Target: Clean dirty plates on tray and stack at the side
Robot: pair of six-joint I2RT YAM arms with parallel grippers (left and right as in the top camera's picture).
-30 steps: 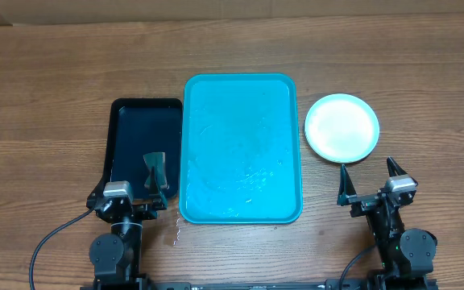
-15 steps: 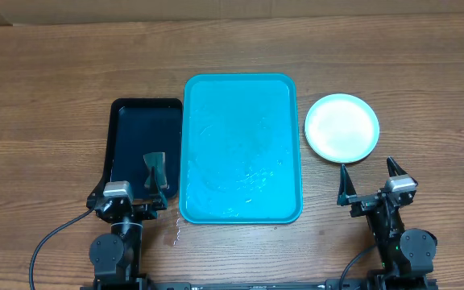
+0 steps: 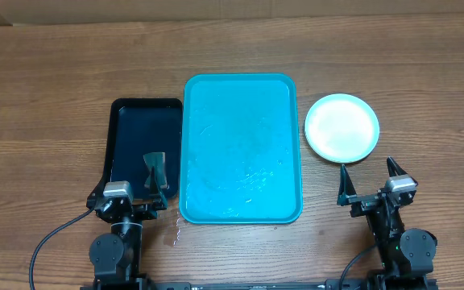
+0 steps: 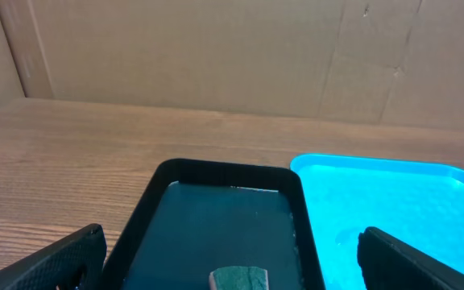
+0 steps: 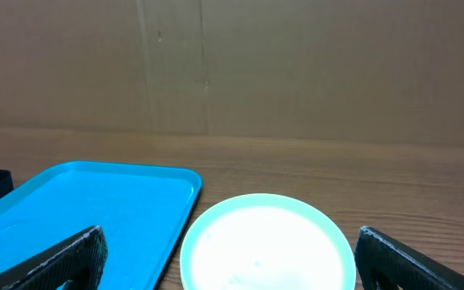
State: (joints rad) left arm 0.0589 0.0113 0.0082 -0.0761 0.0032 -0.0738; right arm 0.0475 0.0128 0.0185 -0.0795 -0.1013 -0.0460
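Lying on the wooden table [image 3: 55, 80], a round light blue plastic plate [image 3: 341, 127] sits just right of the large turquoise rectangular plastic tray [image 3: 240, 121], whose floor is wet-streaked. Touching the tray's left side, a smaller black rectangular tray [image 3: 131, 133] holds a dark green sponge [image 4: 238, 279]. The left gripper [image 4: 230, 238] and right gripper [image 3: 368, 179] gape wide, holding nothing.

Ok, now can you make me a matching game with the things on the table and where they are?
Things:
1. black tray
2. turquoise tray
3. plate
4. small green thing

Places:
A. in the middle, between the other tray and the plate
B. inside the black tray
C. farthest right, beside the turquoise tray
D. farthest left

Pairs: 1-D, 2-A, 3-C, 4-B
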